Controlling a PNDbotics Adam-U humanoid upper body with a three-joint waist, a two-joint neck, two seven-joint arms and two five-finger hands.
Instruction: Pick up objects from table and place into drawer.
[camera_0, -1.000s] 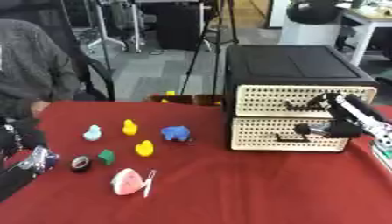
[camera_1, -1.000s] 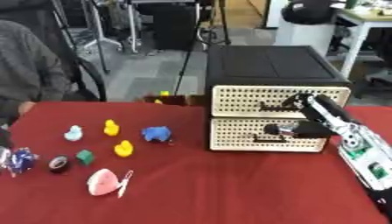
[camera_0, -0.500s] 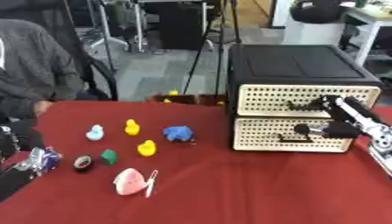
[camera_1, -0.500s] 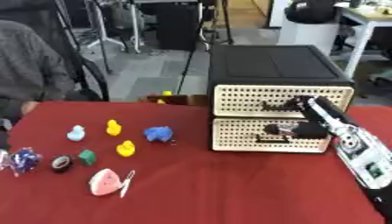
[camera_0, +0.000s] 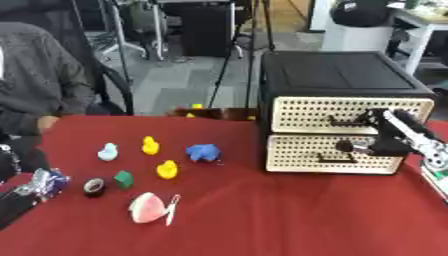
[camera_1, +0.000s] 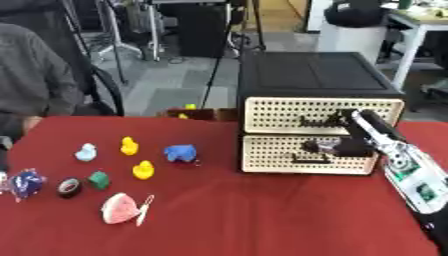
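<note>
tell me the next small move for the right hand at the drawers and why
Probably hook the fingers on the upper drawer's handle and pull it toward the robot. Both drawers look shut, the right hand is already at the cabinet front between the two handles, and the toys, such as the blue one, are on the red table.

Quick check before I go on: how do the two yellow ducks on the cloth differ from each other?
The far yellow duck sits further back, between the light blue duck and the blue toy. The near yellow duck sits closer to the robot, right of the green block, and looks slightly bulkier. Both are yellow, upright and untouched by either hand.
</note>
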